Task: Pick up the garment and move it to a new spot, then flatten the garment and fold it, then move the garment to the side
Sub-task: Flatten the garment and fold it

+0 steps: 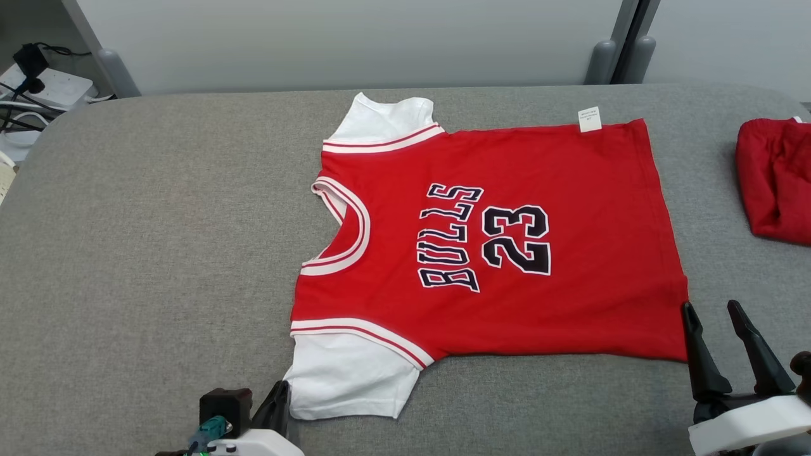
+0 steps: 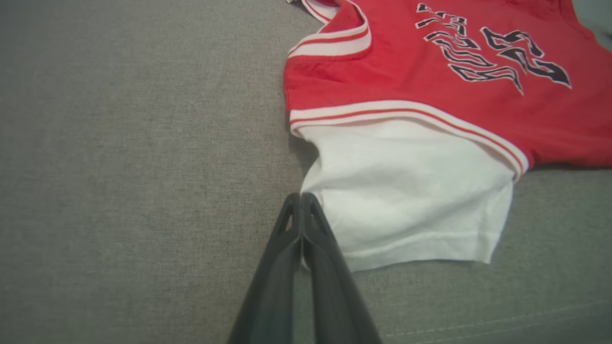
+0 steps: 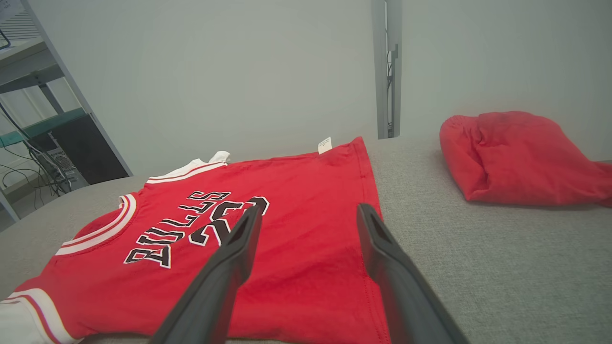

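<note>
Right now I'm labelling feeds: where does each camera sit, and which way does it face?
Head view: on the head, facing forward and down at the red Bulls jersey on the grey padded table; left gripper, right gripper below.
Left wrist view: low over the table, facing a white sleeve past shut fingers.
Right wrist view: low by the hem, facing the wall across the jersey past open fingers.
Head and right wrist share the crumpled red cloth.

Head cam: high at the near edge, facing fwd & down over the grey table (image 1: 158, 253), whole jersey (image 1: 570, 304) in frame. L wrist cam: low, v. close, at the jersey's near-left white sleeve (image 2: 406, 191). R wrist cam: low at near-right, facing the far wall (image 3: 239, 71) across the hem (image 3: 373, 215). All 3 share the "23" print (image 1: 516, 239); head & R also share the red bundle (image 1: 776, 183).
</note>
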You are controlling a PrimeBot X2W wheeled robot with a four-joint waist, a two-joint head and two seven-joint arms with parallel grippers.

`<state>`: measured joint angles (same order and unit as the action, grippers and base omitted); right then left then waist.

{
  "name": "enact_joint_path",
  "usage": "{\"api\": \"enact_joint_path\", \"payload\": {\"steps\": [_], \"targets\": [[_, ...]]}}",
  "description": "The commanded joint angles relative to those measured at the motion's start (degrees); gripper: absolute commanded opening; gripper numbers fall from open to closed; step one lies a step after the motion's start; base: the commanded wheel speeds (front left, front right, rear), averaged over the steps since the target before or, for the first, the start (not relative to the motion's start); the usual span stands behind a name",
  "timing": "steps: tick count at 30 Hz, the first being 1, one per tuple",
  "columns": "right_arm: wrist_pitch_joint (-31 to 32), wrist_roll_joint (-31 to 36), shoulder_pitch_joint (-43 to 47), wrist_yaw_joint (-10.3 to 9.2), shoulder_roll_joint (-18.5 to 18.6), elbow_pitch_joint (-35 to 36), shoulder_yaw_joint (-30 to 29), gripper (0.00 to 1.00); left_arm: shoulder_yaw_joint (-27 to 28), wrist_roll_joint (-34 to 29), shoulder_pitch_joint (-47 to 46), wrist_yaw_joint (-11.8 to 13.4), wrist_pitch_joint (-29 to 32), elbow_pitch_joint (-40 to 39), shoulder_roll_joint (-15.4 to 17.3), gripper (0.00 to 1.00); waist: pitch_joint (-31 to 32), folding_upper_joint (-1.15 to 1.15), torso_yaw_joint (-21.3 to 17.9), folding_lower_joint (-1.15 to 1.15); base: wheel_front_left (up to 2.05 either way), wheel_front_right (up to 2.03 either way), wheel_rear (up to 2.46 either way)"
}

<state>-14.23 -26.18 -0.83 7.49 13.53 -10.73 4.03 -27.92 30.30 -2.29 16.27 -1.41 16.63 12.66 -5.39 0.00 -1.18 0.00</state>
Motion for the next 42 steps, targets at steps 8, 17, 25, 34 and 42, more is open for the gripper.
{"api": "enact_joint_path", "payload": {"steps": [8, 17, 25, 34, 42], "targets": [[-0.77, -0.77, -2.51, 0.0, 1.8, -1.17, 2.73, 1.0, 1.3, 1.26, -0.15, 0.45, 3.52, -3.57, 1.14, 1.0, -0.51, 0.0, 0.63, 0.0, 0.0, 0.0, 0.0], [-0.77, -1.24, -2.89, 0.0, 2.23, -1.43, 2.99, 1.0, -0.72, 1.09, 1.71, -0.23, 5.36, -4.35, 2.18, 1.0, -1.46, 0.0, 0.43, 0.0, 0.0, 0.0, 0.0], [-0.77, -1.49, -3.92, 0.0, 2.31, -1.71, 3.69, 1.0, -2.47, 0.84, -1.85, -1.76, 4.17, 1.2, -0.53, 1.0, -1.98, 0.0, -0.29, 0.0, 0.0, 0.0, 0.0], [-0.77, -1.55, -4.13, 0.0, 3.09, -1.75, 3.56, 1.0, -3.86, 0.32, -5.38, -3.32, 2.1, 6.15, -2.44, 0.0, -2.56, 0.0, -1.43, 0.0, 0.0, 0.0, 0.0], [-0.77, -1.76, -3.6, 0.0, 3.6, -2.65, 3.21, 1.0, -4.68, 0.43, -4.28, -3.76, 3.11, 3.86, -1.28, 0.0, -2.77, 0.0, -1.35, 0.0, 0.0, 0.0, 0.0]]}}
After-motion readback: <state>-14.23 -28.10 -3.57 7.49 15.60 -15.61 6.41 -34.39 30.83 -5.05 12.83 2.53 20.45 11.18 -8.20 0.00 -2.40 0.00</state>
